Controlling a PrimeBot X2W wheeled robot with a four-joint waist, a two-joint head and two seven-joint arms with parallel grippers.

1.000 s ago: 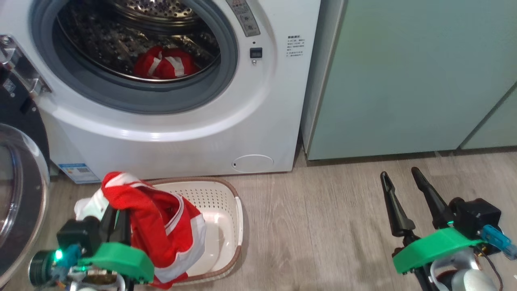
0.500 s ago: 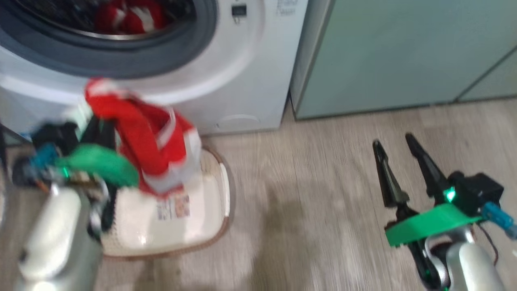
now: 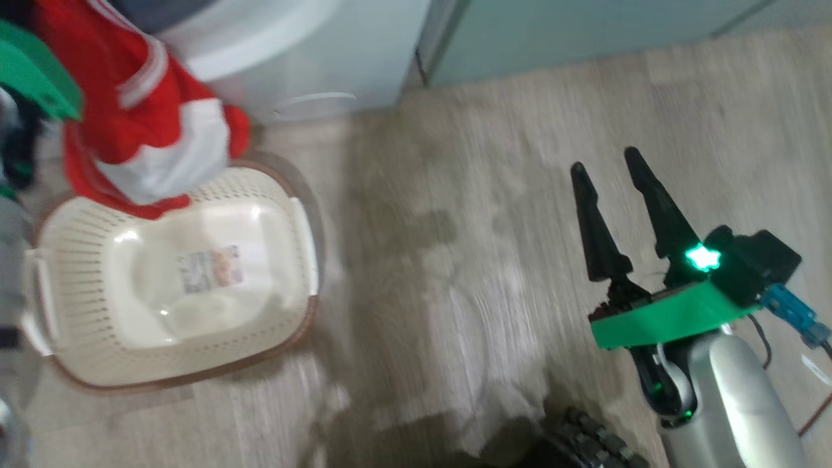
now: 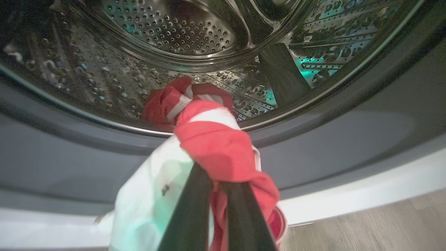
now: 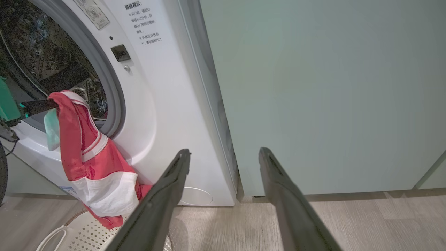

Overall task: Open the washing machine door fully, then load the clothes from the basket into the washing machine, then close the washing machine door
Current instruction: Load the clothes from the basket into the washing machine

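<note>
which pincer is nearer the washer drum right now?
Left. The left pincer, shut on the red garment, sits just outside the drum at its lower rim, pointing in. The right pincer hangs open and empty off to the right, over the floor before the green cabinet.

The washing machine drum is seen open at upper frame; red clothes are lodged lower centre.
</note>
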